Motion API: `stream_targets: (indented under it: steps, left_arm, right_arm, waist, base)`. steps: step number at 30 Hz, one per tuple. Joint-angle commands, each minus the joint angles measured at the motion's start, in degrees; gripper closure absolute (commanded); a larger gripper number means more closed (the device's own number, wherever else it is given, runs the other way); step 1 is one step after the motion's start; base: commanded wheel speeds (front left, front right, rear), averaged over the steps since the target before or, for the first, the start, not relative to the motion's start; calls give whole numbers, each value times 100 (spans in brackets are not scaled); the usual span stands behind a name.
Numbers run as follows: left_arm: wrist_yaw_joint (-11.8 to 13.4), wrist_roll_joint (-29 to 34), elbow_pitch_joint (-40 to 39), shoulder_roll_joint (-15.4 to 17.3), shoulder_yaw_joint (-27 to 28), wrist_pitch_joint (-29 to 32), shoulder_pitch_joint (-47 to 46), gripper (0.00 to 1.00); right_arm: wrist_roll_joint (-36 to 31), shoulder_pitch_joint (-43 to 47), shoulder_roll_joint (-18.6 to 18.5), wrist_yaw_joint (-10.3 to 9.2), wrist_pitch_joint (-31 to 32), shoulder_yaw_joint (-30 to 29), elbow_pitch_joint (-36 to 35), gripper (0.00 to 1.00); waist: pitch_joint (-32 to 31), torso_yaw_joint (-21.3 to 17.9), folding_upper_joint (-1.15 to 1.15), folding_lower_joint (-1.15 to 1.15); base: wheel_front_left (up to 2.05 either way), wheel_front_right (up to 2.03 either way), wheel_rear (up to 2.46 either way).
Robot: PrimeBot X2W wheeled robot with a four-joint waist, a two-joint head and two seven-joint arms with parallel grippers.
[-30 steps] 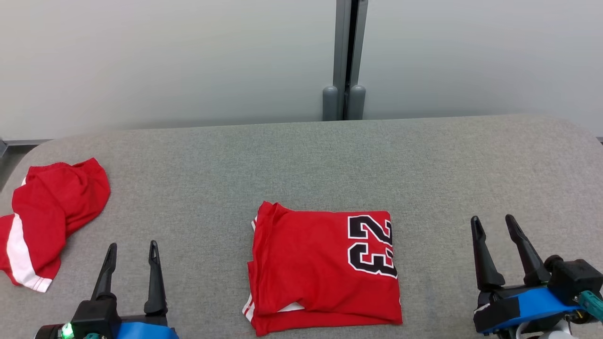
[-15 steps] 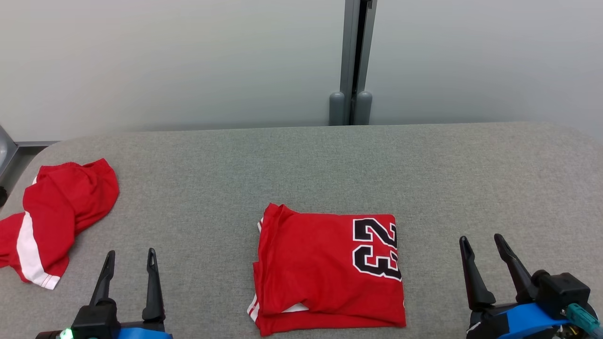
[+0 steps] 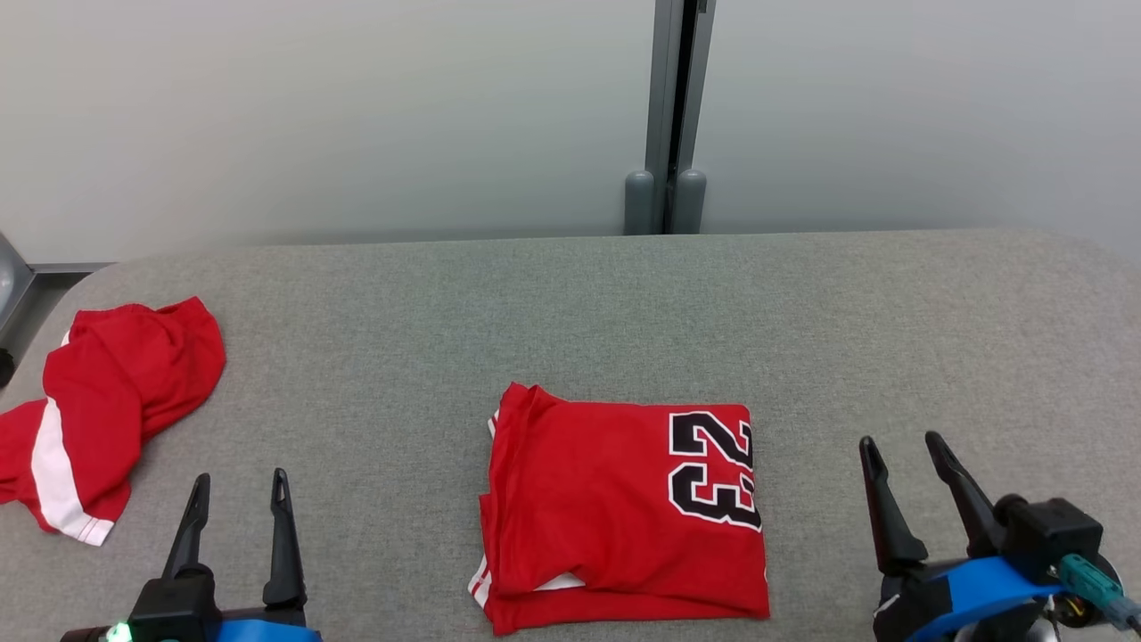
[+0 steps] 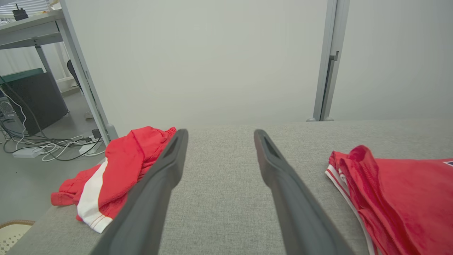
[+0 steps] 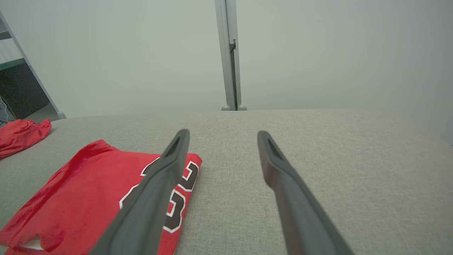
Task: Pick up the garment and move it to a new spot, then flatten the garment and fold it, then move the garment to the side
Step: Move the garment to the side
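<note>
The garment (image 3: 624,517), a bright red jersey with a black-and-white "23", lies folded into a rough square on the grey padded table (image 3: 570,312), near the front edge at the middle. My left gripper (image 3: 241,477) hovers open to its left, fingers apart and empty. My right gripper (image 3: 898,440) is open to its right, also empty. In the left wrist view the garment (image 4: 407,198) lies right of the open left gripper (image 4: 220,134). In the right wrist view the garment (image 5: 88,191) lies left of the open right gripper (image 5: 223,132), partly behind one finger.
A second red cloth with a white stripe (image 3: 116,392) lies crumpled at the table's left edge, also seen in the left wrist view (image 4: 127,159). A grey post (image 3: 669,116) and pale wall panels stand behind the table. Cables (image 4: 53,147) lie on the floor at the left.
The head camera has shifted, so everything sits slightly lower and to the right. Both grippers stay open; the right one has come a little closer to the garment. The garment has not moved.
</note>
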Motion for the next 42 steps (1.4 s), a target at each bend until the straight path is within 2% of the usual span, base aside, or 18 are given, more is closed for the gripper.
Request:
stream_targets:
  steps: [1, 9, 15, 28, 42]
  left_arm:
    - [29, -30, -19, 52, -3, -16, -8, 0]
    - [52, -38, -65, 66, -55, -16, -203, 0]
    - [55, -85, -49, 28, -138, -16, -343, 0]
    - [95, -152, -33, -44, -216, -16, -539, 0]
    - [127, -189, 29, -83, -264, -16, -654, 0]
  right_arm:
    - [-29, -222, -12, 1, 42, 70, -2, 0]
    - [87, -963, -97, 1, 287, 469, 187, 0]
    - [228, -1280, -159, 1, 477, 669, 839, 0]
    - [514, -1497, -161, 1, 478, 887, 2210, 0]
    - [745, -1486, -83, 1, 456, 1287, 3062, 0]
  waist:
    - [26, 4, 0, 0]
    - [173, 115, 0, 0]
    - [330, 293, 0, 0]
    - [722, 512, 0, 0]
    - [824, 540, 0, 0]
  base:
    - [0, 0, 0]
    - [0, 0, 0]
    - [0, 0, 0]
    - [0, 0, 0]
    - [0, 0, 0]
